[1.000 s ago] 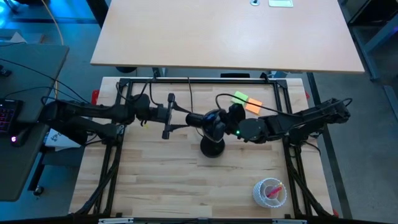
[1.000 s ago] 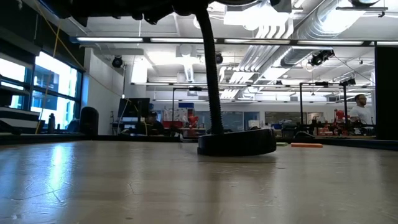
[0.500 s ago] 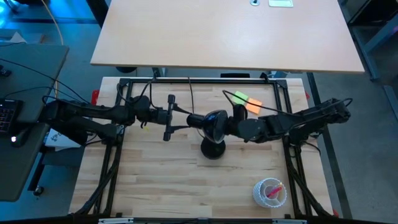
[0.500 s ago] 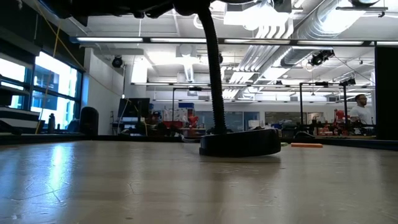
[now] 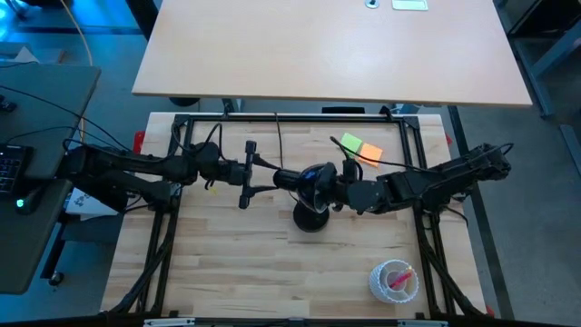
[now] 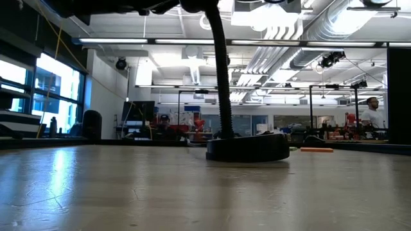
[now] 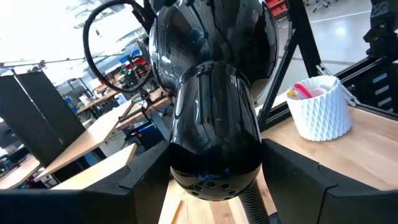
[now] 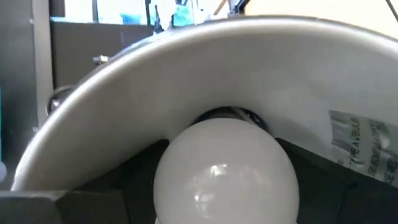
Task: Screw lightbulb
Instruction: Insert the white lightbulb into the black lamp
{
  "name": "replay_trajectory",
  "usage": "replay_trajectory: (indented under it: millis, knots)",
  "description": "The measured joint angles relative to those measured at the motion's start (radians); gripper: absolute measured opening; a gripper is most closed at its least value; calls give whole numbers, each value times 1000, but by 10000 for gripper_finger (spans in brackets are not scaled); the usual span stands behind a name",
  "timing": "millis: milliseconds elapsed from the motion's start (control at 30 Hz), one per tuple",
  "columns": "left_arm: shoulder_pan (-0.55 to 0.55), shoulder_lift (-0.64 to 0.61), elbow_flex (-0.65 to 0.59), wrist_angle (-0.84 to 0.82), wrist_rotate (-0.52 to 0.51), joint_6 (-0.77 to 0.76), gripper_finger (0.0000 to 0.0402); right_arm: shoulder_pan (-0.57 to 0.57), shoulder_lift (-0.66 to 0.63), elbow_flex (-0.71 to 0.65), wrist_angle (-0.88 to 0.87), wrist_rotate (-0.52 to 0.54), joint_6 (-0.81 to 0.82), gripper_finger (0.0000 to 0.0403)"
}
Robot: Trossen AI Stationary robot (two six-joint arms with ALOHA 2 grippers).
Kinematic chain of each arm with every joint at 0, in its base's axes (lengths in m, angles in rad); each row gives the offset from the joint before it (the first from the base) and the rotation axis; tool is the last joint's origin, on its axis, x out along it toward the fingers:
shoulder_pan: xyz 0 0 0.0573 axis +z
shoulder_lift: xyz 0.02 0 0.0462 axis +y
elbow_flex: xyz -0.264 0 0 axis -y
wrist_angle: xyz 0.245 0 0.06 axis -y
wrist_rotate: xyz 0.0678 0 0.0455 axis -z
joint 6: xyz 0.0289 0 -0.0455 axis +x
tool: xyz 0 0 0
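A smooth, frosted white lightbulb [image 8: 225,171], round-globed, sits grasped in the right gripper [image 5: 343,189], its base inside the black lamp's white-lined shade [image 8: 186,81]. The left gripper [image 5: 272,179] clasps the lamp head [image 7: 214,134] above the tabletop [image 5: 236,263].

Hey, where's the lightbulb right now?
In the right wrist view the lightbulb sits between the right tool's fingers, its far end at the socket inside the lamp head. Seen from above, that is mid-table, over the lamp base.

Lightbulb [image 8: 225,171]: small white frosted globe, glossy highlight; lower centre of right wrist view, base end hidden inside a pale shade.
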Motion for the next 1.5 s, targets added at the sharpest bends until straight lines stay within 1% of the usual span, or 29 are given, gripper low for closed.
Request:
replay_trajectory:
  millis: [67,133,333,500,800,933,1067,1133,1200,1367,1500]
  knots:
    - [-5,0,0,1,-1,1,229,9,1,0,-2,32,7,271]
    - [-9,0,1,1,-6,-1,229,8,-2,0,-1,36,-8,271]
    - [-14,0,1,-2,-37,-2,229,7,-11,-1,6,17,-73,271]
    - [-20,-1,1,0,-45,-2,229,6,-18,-2,10,-12,-195,271]
    - [-20,-1,1,0,-47,-2,229,7,-19,-1,-18,-12,-230,271]
    - [-20,-1,1,0,-47,-1,229,6,-19,-1,-16,-48,-434,271]
    - [-20,-1,1,2,-45,-1,229,6,-19,-1,-1,-55,-458,271]
    - [-20,-1,1,2,-45,-5,229,6,-19,-1,12,-54,-503,272]
    - [-20,-2,1,3,-44,-7,229,7,-19,-2,29,-61,-549,277]
    - [-20,-2,0,2,-44,-7,229,-4,-31,-3,31,-121,-603,305]
    - [-20,-1,0,7,-53,-9,229,-4,-53,-3,29,-112,-667,315]
